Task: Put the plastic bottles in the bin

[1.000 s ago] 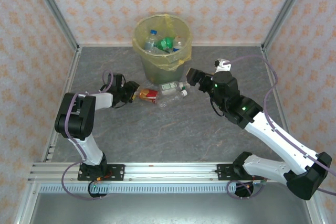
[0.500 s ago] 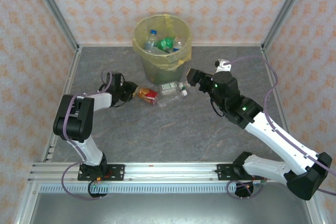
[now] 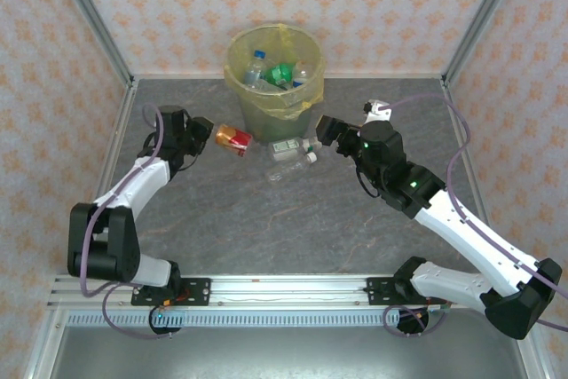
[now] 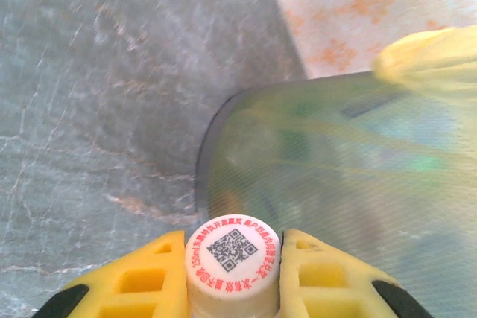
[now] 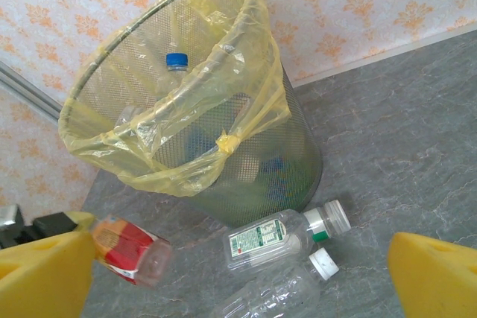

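Top external view: several bottles (image 3: 282,72) are seen inside the bin (image 3: 262,117), so most of the task is judged done. A red bottle (image 3: 233,139) is gripped by the left hand (image 3: 206,133) and held off the surface (image 3: 293,228), just left of the bin and not yet over its rim. Two clear bottles (image 3: 290,146) are left lying on the surface at the bin's foot, near the right hand (image 3: 325,130), which is spread and holds nothing.

Left wrist view: a white cap (image 4: 232,251) is clamped between the yellow fingers (image 4: 145,277), and the bin's wall (image 4: 335,176) is seen close ahead.

Right wrist view: the fingers (image 5: 436,277) of the right hand are set wide apart, empty. The two clear bottles (image 5: 277,240) are seen side by side below the bin (image 5: 294,161), untouched. Three bottles are thus judged left: one in hand, two to be picked up.
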